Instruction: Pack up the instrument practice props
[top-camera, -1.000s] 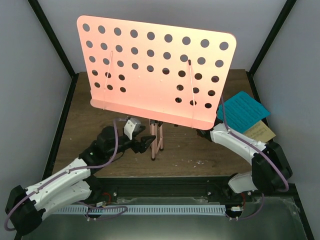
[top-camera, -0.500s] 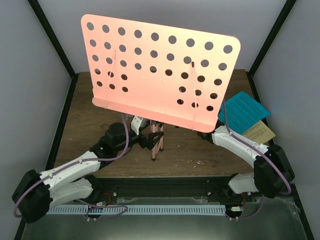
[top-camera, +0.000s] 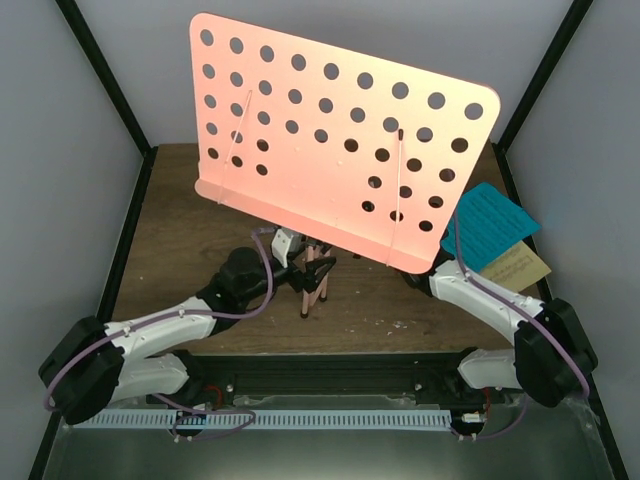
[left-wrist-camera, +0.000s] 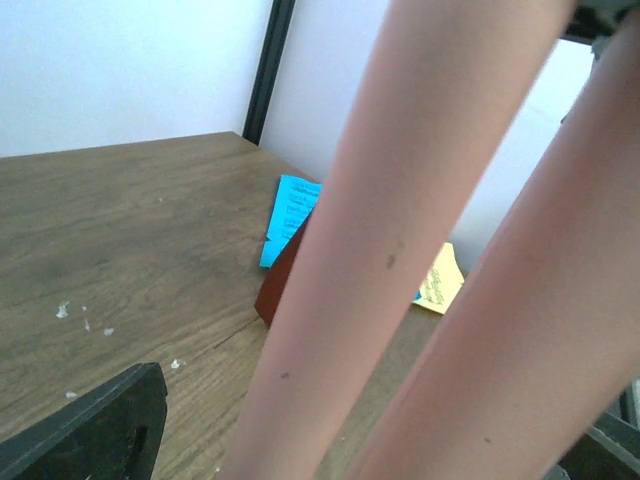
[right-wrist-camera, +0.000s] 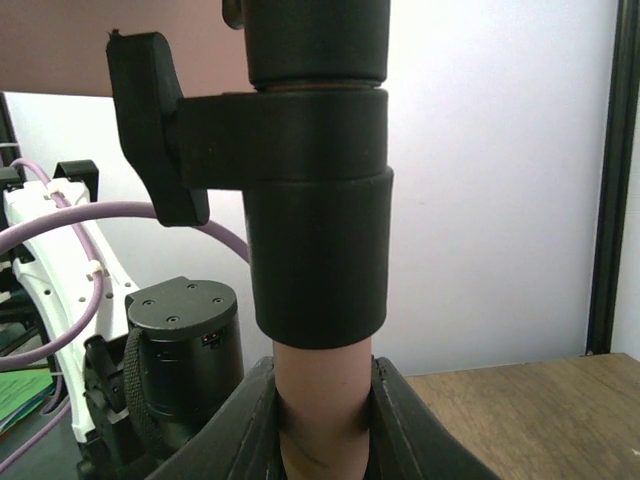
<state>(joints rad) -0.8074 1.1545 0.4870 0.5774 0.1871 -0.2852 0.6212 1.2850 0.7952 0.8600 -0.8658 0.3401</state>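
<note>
The pink music stand's hole-dotted desk (top-camera: 330, 140) leans tilted over the table's middle. Its folded tripod legs (top-camera: 312, 285) point down to the wood. My left gripper (top-camera: 300, 272) is open, and the two pink legs (left-wrist-camera: 370, 250) stand between its dark fingers (left-wrist-camera: 95, 432). My right gripper (right-wrist-camera: 322, 430) is shut on the stand's pink pole (right-wrist-camera: 322, 400) just below a black collar (right-wrist-camera: 318, 260); the top view hides it under the desk. The blue page (top-camera: 490, 220) and yellow page (top-camera: 522, 265) lie at the right. The reddish-brown metronome (left-wrist-camera: 278, 280) shows beyond the legs.
Black frame posts (top-camera: 105, 75) rise at the back corners against grey walls. White crumbs (top-camera: 400, 323) dot the wooden table (top-camera: 180, 240). A metal tray (top-camera: 320, 455) runs along the near edge behind the arm bases.
The desk has swung to the right and tilted further. My left arm has reached forward, and its jaws now stand around the folded legs. The right grip on the pole is unchanged.
</note>
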